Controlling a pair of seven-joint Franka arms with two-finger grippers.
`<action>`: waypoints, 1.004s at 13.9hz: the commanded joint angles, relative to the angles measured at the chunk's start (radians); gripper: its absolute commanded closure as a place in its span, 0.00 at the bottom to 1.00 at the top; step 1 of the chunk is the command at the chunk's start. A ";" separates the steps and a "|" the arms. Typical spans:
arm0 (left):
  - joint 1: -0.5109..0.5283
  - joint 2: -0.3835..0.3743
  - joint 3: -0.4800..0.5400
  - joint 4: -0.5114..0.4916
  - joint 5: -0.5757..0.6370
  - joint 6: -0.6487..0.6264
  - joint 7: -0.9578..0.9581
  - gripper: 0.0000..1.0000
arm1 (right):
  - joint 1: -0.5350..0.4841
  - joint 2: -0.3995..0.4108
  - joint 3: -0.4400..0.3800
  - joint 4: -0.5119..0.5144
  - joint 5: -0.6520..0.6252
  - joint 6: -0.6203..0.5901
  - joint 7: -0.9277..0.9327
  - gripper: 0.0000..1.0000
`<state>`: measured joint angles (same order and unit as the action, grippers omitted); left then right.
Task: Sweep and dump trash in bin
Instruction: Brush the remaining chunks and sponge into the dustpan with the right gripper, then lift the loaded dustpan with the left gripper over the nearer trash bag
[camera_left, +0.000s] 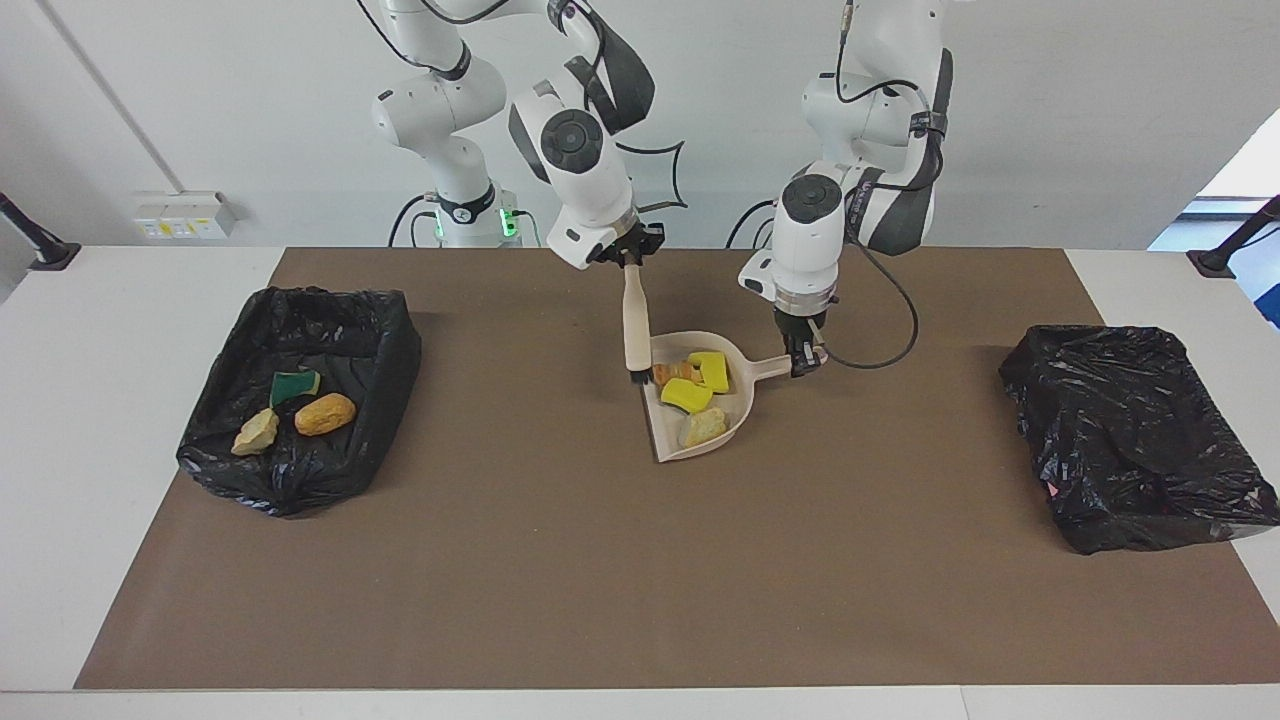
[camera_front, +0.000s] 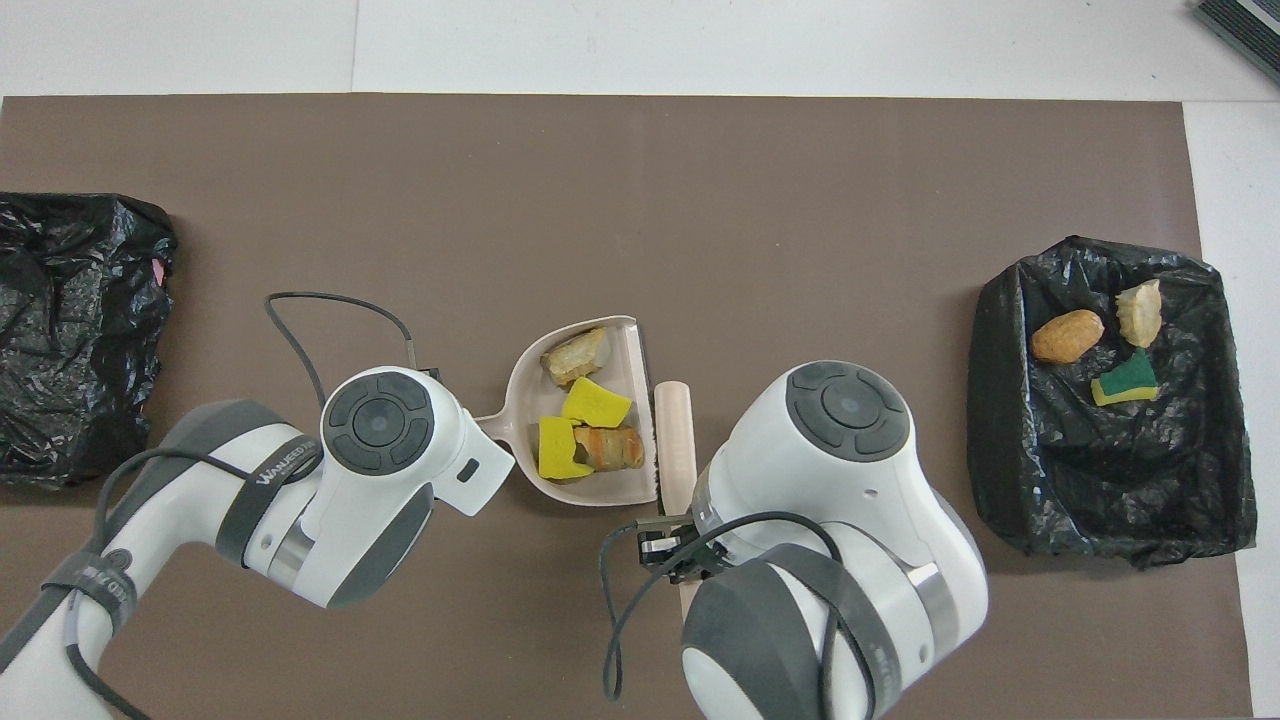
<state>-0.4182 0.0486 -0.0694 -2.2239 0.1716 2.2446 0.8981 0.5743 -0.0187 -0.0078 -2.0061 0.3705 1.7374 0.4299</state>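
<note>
A beige dustpan (camera_left: 738, 398) (camera_front: 610, 487) sits mid-table and carries several pieces of trash: two yellow sponge chunks (camera_left: 688, 395) (camera_front: 595, 403), an orange crusty lump (camera_left: 675, 373) (camera_front: 608, 448) and a tan lump (camera_left: 704, 427) (camera_front: 575, 355). My left gripper (camera_left: 803, 358) is shut on the pan's handle (camera_left: 770, 368) (camera_front: 490, 424). My right gripper (camera_left: 625, 258) is shut on the top of a beige brush (camera_left: 632, 320) (camera_front: 673, 440). The brush is held at a slant, its dark bristles at the pan's open mouth. The black-lined bin (camera_left: 395, 350) (camera_front: 1000, 400) at the right arm's end holds three more scraps (camera_left: 324, 413) (camera_front: 1067, 336).
A second black-bagged bin (camera_left: 1130, 430) (camera_front: 70, 330) stands at the left arm's end of the table. A brown mat (camera_left: 600, 560) covers the table between the two bins. In the overhead view the left arm's wrist hides its gripper.
</note>
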 joint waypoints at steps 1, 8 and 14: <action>0.024 0.010 -0.003 -0.002 -0.069 0.043 0.062 1.00 | -0.005 -0.003 0.014 0.039 -0.045 -0.058 0.073 1.00; 0.162 0.040 -0.001 0.205 -0.142 -0.167 0.304 1.00 | 0.091 -0.061 0.039 0.006 -0.065 -0.027 0.228 1.00; 0.332 0.080 0.000 0.470 -0.146 -0.411 0.513 1.00 | 0.206 -0.075 0.039 -0.120 -0.062 0.162 0.285 1.00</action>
<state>-0.1432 0.0760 -0.0608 -1.8813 0.0475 1.9246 1.3249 0.7744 -0.0636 0.0324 -2.0751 0.3201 1.8624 0.6975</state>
